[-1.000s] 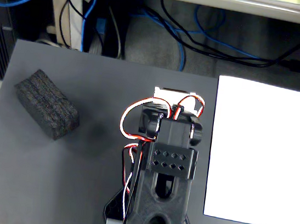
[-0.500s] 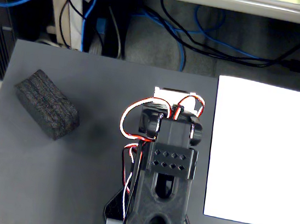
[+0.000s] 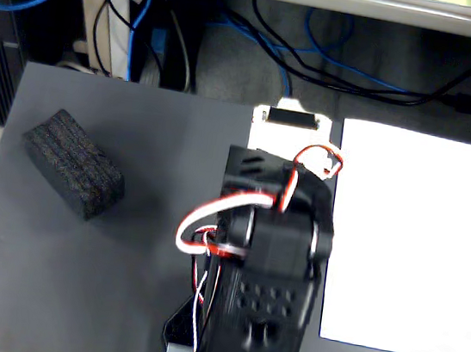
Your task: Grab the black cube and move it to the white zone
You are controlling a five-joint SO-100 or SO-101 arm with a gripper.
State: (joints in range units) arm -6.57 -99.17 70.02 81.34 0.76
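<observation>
A fixed view looks down on a dark grey tabletop, matte and smooth, with its left edge running down the left side of the picture and its far edge near the top.

Using the robot arm at the lower middle as the landmark: well to its left and a little farther back lies one black cube (really an oblong block), made of rough, spongy foam with faint grooved rows across its top. It sits turned at an angle to the table edges, flat on the grey surface, with bare tabletop on every side and touched by nothing.

The arm itself is several jointed pieces of glossy black plastic, blocky, with a grid of small holes on its casing. Red and white wires loop out from its left side. Its lower end runs out of the bottom of the picture, and the gripper's fingers, at the far end, are not clearly shown and I cannot tell whether they are wide or narrow.

Just beside the arm on its right lies one white zone, a plain flat paper sheet, rectangular and taller than wide. Its surface is bare. Its right edge reaches the picture's right border.

Behind the table, blue and black cables trail across the floor.
</observation>
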